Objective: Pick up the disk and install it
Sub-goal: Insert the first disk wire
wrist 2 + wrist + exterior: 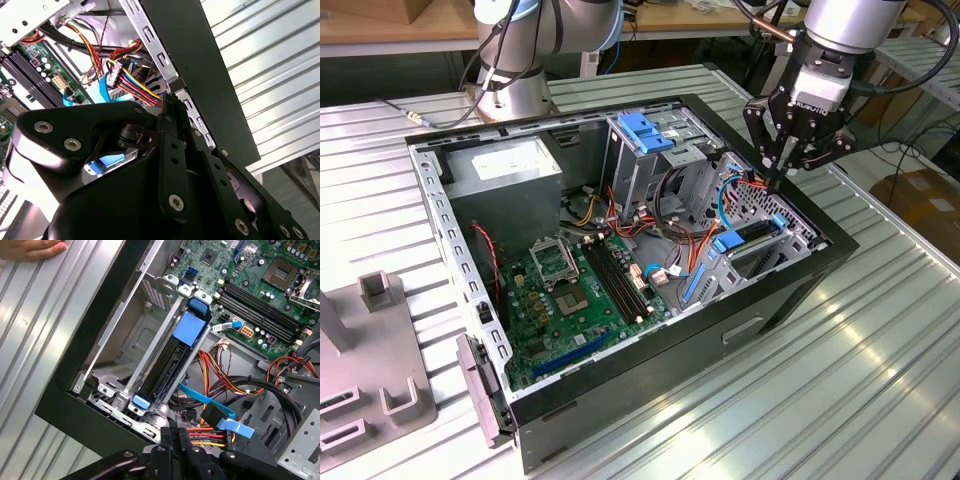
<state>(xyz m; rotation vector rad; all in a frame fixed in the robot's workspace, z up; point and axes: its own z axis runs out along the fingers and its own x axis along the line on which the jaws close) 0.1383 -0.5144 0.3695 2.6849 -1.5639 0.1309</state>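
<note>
The disk (161,371) stands on edge in a metal bay at the corner of the open computer case (650,385). Its blue carrier shows as a broad blue tab (191,327) at one end and a small blue clip (141,401) at the other. In the exterior view the disk (752,238) sits low at the case's right end. My gripper (776,182) hangs just above that corner with its fingers together. In both wrist views the gripper (176,434) (166,101) has its fingertips against a bundle of red, yellow and black wires (210,432) beside the disk bay.
A grey power-supply box (505,165), a drive cage with a blue latch (645,130) and the green motherboard (580,290) occupy the case. A grey fixture (370,380) stands at the exterior view's left. A hand (30,247) rests on the ribbed table beside the case.
</note>
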